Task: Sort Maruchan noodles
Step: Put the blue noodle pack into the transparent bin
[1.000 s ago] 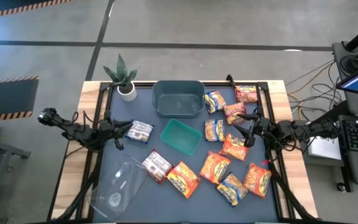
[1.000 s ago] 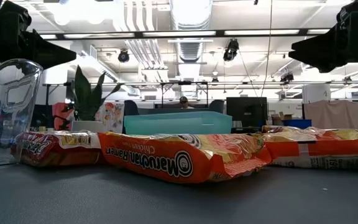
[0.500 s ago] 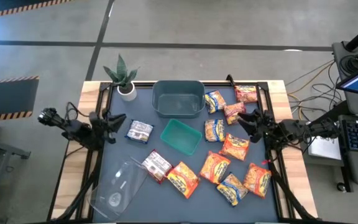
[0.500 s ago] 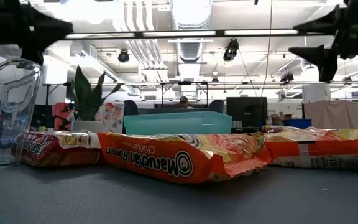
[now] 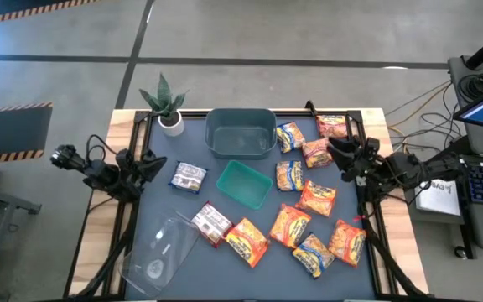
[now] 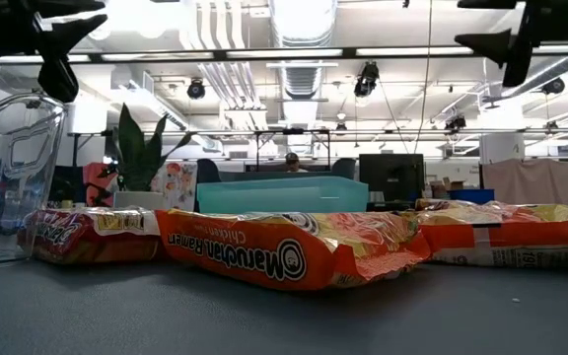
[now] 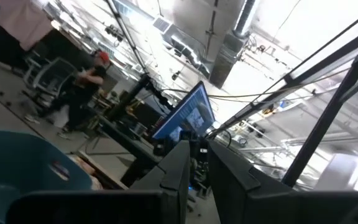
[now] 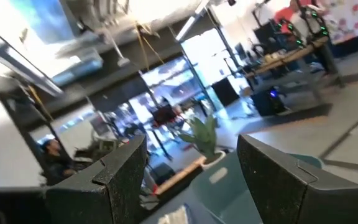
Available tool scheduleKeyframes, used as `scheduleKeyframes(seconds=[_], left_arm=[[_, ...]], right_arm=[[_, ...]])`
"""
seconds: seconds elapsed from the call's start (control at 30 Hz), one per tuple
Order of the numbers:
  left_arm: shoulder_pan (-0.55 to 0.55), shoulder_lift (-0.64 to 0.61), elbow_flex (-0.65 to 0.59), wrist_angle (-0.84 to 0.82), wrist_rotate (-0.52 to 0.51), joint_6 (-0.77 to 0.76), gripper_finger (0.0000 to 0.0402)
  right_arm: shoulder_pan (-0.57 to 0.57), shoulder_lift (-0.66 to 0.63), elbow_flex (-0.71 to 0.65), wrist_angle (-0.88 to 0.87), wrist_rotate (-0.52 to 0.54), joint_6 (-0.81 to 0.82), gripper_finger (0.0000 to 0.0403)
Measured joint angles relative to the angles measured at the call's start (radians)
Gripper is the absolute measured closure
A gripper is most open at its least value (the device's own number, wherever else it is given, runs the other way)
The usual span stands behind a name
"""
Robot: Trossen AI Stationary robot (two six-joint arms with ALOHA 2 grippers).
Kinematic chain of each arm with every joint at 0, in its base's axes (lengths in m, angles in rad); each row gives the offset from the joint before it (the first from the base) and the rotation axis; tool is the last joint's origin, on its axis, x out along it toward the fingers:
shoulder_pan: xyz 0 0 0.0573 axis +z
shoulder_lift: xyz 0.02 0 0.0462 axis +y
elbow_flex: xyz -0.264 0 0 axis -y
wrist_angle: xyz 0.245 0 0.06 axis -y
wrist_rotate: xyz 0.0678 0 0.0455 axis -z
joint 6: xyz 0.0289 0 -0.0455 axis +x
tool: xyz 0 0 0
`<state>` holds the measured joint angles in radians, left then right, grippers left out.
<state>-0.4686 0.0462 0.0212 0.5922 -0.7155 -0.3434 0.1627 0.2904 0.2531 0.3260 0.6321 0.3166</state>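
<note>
About a dozen ramen packets lie flat on the dark table mat. Orange-red ones (image 5: 290, 225) and yellow-with-blue ones (image 5: 288, 175) are spread over the right half. A blue-with-white one and a dark red-with-white one (image 5: 189, 176) lie left of centre. In the low view an orange packet (image 6: 284, 251) lies nearest. My left gripper (image 5: 151, 162) hovers shut over the mat's left edge, left of a blue-and-white packet. My right gripper (image 5: 335, 151) hovers open by the right edge, above the packets there. Both wrist views look up into the room, past the left gripper (image 7: 197, 171) and the right gripper (image 8: 191, 168).
A grey-teal tub (image 5: 241, 132) stands at the far middle, with a small green tray (image 5: 243, 184) just in front of it. A clear plastic container (image 5: 159, 252) lies at the near left, and a potted plant (image 5: 168, 105) stands at the far left corner. People sit in the room behind.
Both arms have drawn back and risen. The left gripper has moved toward the table's left edge, away from the blue-and-white packet. The right gripper has moved toward the far edge and tipped upward. No packet has moved.
</note>
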Motion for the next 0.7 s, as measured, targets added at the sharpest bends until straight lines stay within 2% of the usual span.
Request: scheduleKeyframes(seconds=[0.13, 0.27, 0.4, 0.57, 0.63, 0.7], left_arm=[[0.0, 0.045, 0.0, 0.021, 0.001, -0.041, 0.0361], [0.0, 0.127, 0.005, 0.118, 0.001, -0.048, 0.0361], [0.0, 0.231, 0.085, 0.111, 0.0, -0.052, 0.0361], [0.0, 0.423, 0.251, -0.023, -0.009, -0.073, 0.0361], [0.0, 0.497, 0.34, -0.146, -0.033, -0.123, 0.0361], [0.0, 0.572, 0.442, -0.335, -0.05, -0.213, 0.0361]], right_arm=[[0.0, 0.064, 0.082, -0.093, 0.047, 0.01, 0.0163], [0.0, 0.115, 0.139, -0.132, 0.113, -0.028, 0.0163], [0.0, 0.145, 0.197, -0.144, 0.202, -0.118, 0.0163], [0.0, 0.158, 0.245, -0.191, 0.287, -0.173, 0.0163], [0.0, 0.158, 0.258, -0.197, 0.316, -0.19, 0.0163], [0.0, 0.156, 0.266, -0.197, 0.329, -0.225, 0.0163]])
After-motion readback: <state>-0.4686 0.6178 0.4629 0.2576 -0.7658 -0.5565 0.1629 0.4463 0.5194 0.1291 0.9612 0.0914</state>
